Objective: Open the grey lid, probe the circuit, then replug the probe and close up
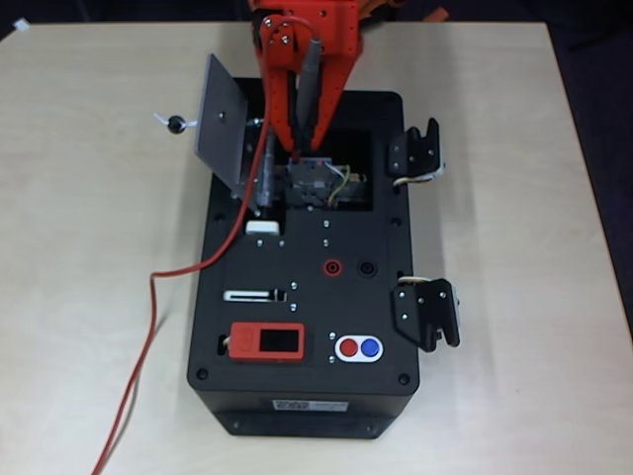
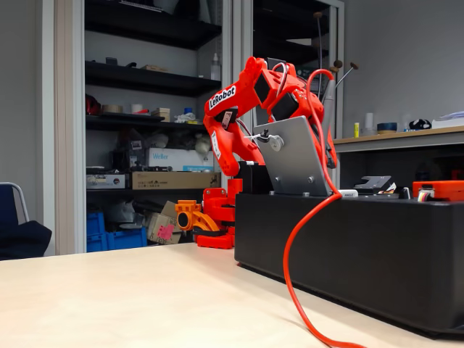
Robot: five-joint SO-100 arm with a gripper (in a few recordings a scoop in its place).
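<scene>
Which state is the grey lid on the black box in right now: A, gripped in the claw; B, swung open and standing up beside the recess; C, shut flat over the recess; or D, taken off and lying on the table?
B: in the overhead view the grey lid stands tilted up at the left of the open recess, with the circuit uncovered.

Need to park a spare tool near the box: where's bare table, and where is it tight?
Overhead view: bare table right of the black box, past its two latches. The left side holds the red cable and the open grey lid. The recess is crowded: fingers, probe, circuit.
</scene>
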